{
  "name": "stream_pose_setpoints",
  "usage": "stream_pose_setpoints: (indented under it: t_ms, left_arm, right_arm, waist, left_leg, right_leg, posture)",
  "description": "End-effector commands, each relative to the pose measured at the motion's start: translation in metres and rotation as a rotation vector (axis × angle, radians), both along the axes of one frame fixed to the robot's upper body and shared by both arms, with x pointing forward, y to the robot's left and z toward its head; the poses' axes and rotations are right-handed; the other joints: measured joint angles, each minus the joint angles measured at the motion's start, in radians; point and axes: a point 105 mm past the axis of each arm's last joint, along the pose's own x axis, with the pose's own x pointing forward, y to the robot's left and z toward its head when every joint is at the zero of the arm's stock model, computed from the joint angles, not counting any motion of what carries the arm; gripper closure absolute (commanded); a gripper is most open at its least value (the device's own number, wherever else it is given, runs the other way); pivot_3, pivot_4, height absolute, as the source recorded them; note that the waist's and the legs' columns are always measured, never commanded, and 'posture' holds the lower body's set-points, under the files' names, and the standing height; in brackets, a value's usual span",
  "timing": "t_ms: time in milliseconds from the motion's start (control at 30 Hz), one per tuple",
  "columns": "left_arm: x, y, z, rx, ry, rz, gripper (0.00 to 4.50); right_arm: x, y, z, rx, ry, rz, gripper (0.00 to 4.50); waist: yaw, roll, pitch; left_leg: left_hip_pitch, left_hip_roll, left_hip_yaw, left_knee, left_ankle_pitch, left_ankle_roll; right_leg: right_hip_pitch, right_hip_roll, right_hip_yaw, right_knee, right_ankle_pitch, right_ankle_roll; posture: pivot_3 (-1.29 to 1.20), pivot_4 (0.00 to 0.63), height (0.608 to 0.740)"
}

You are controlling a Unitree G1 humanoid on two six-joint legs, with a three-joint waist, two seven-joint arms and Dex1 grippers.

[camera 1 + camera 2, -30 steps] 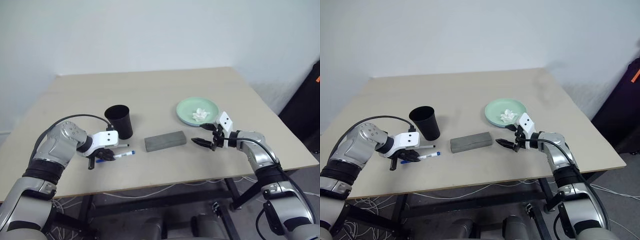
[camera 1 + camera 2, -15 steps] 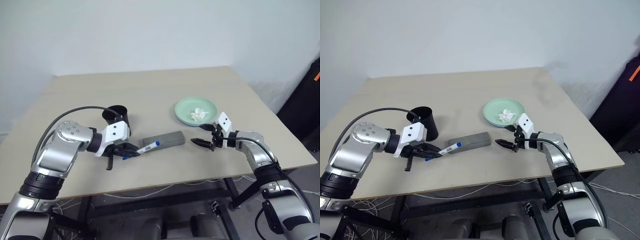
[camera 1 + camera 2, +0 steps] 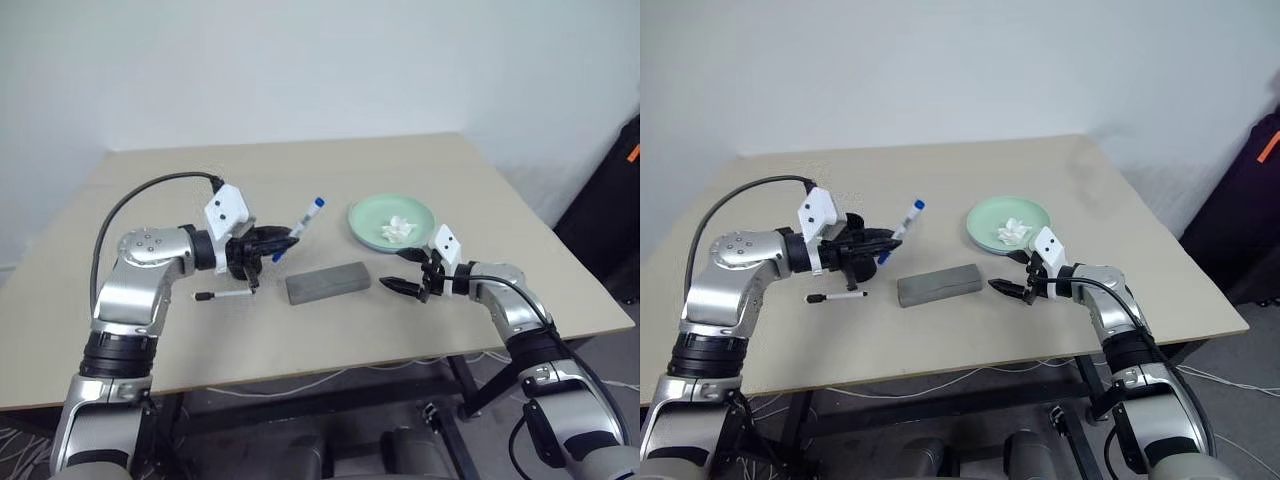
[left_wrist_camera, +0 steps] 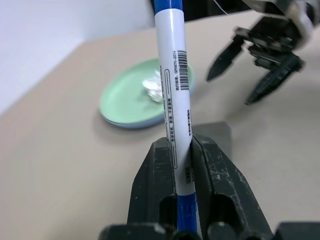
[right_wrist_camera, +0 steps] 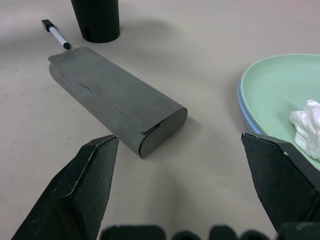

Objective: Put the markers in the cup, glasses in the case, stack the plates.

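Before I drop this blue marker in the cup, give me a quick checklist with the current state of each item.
1. Left gripper clamped on the blue-capped marker: ok.
2. Marker clear of the table, raised and tilted: ok.
3. Cup upright: ok.
4. Cup mouth free to receive the marker: cannot tell, the left gripper hides it from the head views.
5. Right gripper open and away from the cup, near the case: ok.
6. Black-capped marker in the cup: not ok, lying on the table.

Silver arms, black fingers [image 5: 85,195], black cables
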Motion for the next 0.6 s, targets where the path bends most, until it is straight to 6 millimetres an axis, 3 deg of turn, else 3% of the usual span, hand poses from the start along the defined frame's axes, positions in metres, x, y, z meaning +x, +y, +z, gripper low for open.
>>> stream_pose_setpoints:
  t_ms: [33, 133, 333, 600]
  left_arm:
    - [0.014, 0.021, 0.035, -0.211, -0.179, 0.198, 4.42]
    - [0.017, 0.025, 0.037, -0.256, -0.207, 0.251, 4.42]
    - [0.027, 0.061, 0.028, -0.365, -0.304, 0.52, 4.42]
    - [0.034, 0.067, 0.012, -0.333, -0.317, 0.569, 4.42]
  right_arm:
    - [0.003, 0.002, 0.018, 0.008, -0.071, 0.016, 0.22]
    - [0.003, 0.002, 0.018, 0.007, -0.071, 0.018, 0.22]
    - [0.005, 0.006, 0.019, 0.002, -0.071, 0.035, 0.22]
    - [0.004, 0.008, 0.019, 0.0, -0.068, 0.045, 0.22]
  waist:
    - [0.0, 0.0, 0.0]
    - [0.0, -0.001, 0.0]
    - [0.0, -0.001, 0.0]
    - [0.0, -0.001, -0.001]
  left_leg:
    - [0.0, 0.0, 0.0, 0.0, 0.0, 0.0]
    - [0.0, 0.0, 0.0, 0.002, 0.0, 0.0]
    - [0.0, -0.001, 0.0, 0.002, 0.0, 0.0]
    - [0.0, -0.001, 0.0, 0.003, 0.0, 0.0]
  right_leg:
    - [0.0, 0.0, 0.0, 0.0, 0.0, 0.0]
    - [0.001, 0.0, 0.0, 0.0, 0.0, 0.0]
    - [0.002, -0.001, 0.0, 0.0, 0.001, 0.0]
    - [0.002, -0.001, 0.0, 0.0, 0.001, -0.001]
  posture:
    - [0.0, 0.0, 0.74]
    - [0.0, 0.0, 0.74]
    - [0.0, 0.0, 0.74]
    - [0.0, 0.0, 0.74]
